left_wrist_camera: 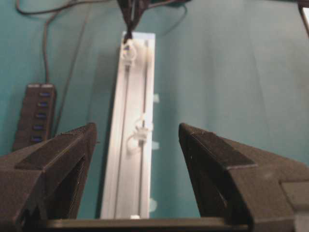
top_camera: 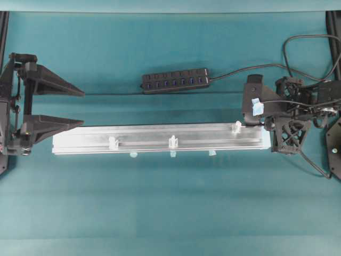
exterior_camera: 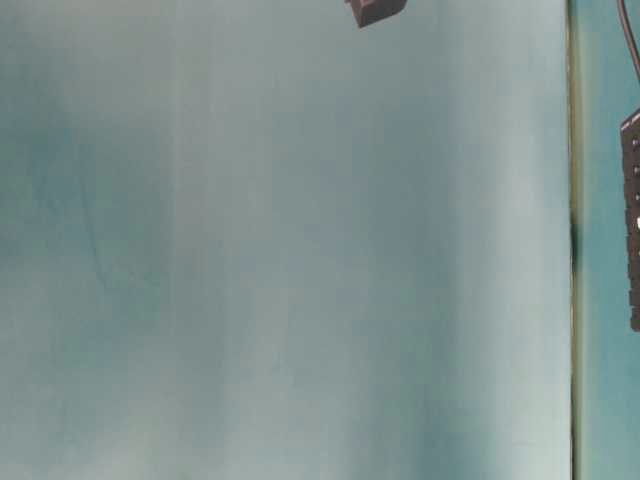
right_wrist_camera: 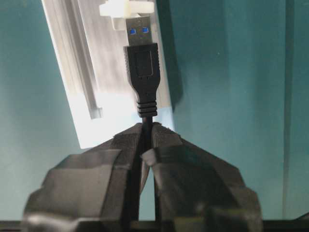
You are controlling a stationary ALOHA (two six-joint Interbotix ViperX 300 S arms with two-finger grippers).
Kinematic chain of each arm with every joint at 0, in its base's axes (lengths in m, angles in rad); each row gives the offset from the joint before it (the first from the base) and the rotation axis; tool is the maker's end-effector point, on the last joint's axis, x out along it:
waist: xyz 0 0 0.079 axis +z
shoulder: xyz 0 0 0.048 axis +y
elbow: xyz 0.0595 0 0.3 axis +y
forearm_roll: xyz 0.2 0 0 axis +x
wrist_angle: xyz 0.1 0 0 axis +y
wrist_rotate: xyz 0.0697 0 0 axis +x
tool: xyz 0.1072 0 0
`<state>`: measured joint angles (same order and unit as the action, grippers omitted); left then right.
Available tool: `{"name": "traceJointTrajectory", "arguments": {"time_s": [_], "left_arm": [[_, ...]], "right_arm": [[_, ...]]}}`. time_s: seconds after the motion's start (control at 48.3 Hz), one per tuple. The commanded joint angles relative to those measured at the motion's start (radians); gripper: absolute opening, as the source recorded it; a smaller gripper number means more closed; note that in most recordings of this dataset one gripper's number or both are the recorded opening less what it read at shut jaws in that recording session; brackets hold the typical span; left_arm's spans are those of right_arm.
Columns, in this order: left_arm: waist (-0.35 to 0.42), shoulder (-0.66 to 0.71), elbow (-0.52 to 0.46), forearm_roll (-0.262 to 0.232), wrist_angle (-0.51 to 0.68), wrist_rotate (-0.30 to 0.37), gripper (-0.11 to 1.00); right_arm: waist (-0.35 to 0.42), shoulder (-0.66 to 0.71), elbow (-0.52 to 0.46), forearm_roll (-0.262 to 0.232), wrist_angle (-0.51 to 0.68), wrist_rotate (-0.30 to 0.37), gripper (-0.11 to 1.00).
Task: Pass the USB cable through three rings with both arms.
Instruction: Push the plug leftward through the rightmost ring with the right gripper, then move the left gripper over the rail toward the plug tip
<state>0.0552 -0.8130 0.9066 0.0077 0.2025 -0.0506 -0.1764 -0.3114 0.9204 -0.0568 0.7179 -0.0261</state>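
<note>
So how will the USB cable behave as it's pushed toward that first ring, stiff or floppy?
Probably stiff enough: the right gripper pinches the USB cable just behind its plug, so the short free end points straight at the ring. The cord trailing behind loops loosely, so it likely drags floppily.

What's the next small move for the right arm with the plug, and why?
Probably ease the right gripper forward along the rail to push the plug into the first ring. It is shut on the USB cable just behind the plug, and the silver tip sits right at that ring, seemingly not through. The left gripper waits open at the far end.
</note>
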Motion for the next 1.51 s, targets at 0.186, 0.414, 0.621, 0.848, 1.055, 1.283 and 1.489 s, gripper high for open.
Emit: {"name": "traceJointTrajectory", "arguments": {"time_s": [0.186,0.414,0.621,0.848,1.055,1.283,1.489], "left_arm": [[0.006,0.000,-0.032,0.002,-0.005,0.002,0.76],[0.006,0.000,-0.032,0.002,-0.005,0.002,0.76],[0.008,0.000,-0.032,0.002,-0.005,0.003,0.76],[0.014,0.000,-0.032,0.002,-0.005,0.005,0.76],[0.048,0.028,-0.046,0.002,-0.009,0.014,0.76],[0.060,0.163,-0.069,0.008,-0.029,0.015,0.76],[0.063,0.357,-0.143,0.009,-0.114,0.018,0.76]], "right_arm": [[0.014,0.009,-0.009,0.002,-0.018,-0.002,-0.09],[0.017,0.018,-0.014,0.002,-0.029,-0.005,-0.09],[0.017,0.018,-0.014,0.002,-0.066,-0.002,-0.09],[0.017,0.025,-0.015,0.011,-0.074,-0.005,-0.09],[0.026,0.044,-0.023,0.017,-0.107,0.000,-0.09],[0.028,0.054,-0.037,0.017,-0.149,0.005,-0.09],[0.026,0.055,-0.037,0.018,-0.152,0.005,-0.09]]}}
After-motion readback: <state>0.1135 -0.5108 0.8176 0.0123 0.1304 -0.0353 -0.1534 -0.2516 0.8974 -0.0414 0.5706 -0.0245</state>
